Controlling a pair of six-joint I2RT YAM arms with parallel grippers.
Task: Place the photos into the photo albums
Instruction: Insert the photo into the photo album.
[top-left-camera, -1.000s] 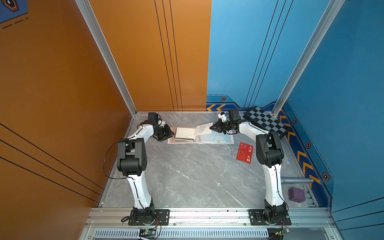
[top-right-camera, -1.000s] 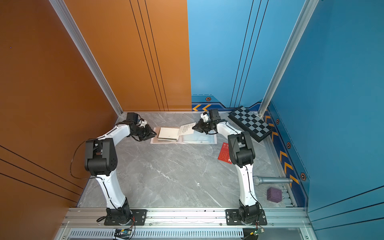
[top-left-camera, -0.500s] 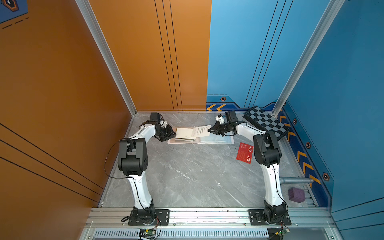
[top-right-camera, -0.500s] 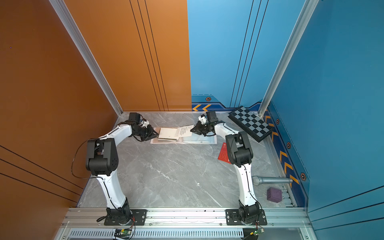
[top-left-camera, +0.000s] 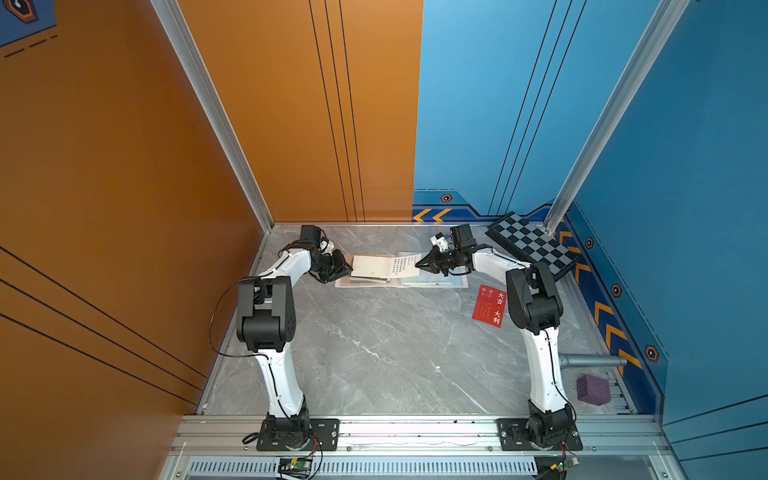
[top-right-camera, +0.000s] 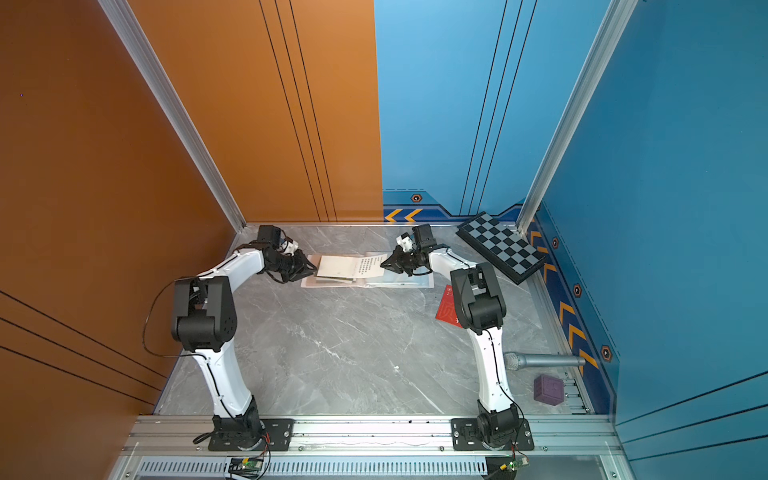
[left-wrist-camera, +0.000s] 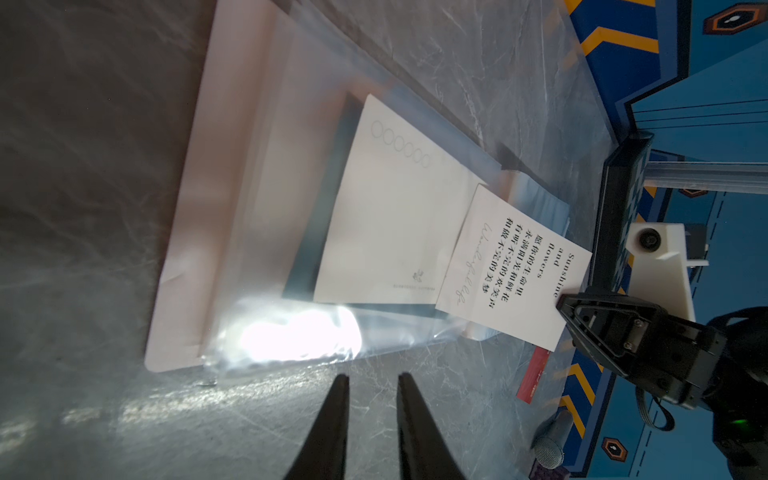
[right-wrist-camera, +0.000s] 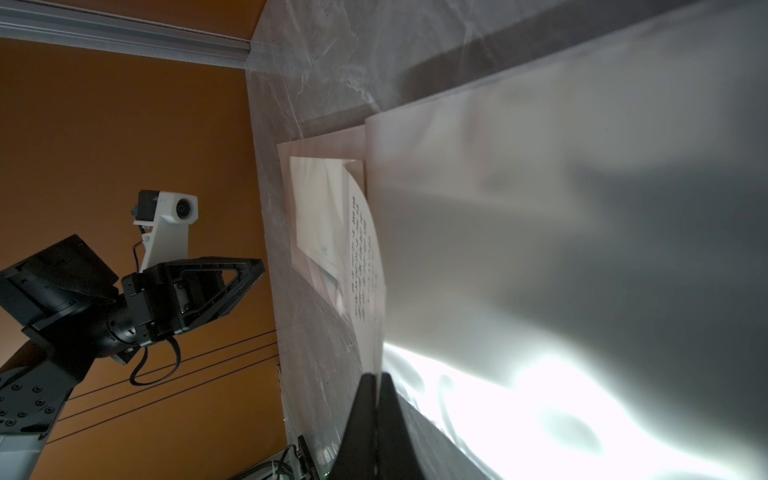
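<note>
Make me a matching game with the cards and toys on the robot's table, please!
Things:
1. white card with black print
2. red card
3. checkered board
4. purple cube

Where it is:
A. lying flat on the bare table
B. pinched in the jaws of the right gripper, over the album
C. next to the microphone
D. in the far corner

Right pairs: 1-B, 2-A, 3-D, 4-C
</note>
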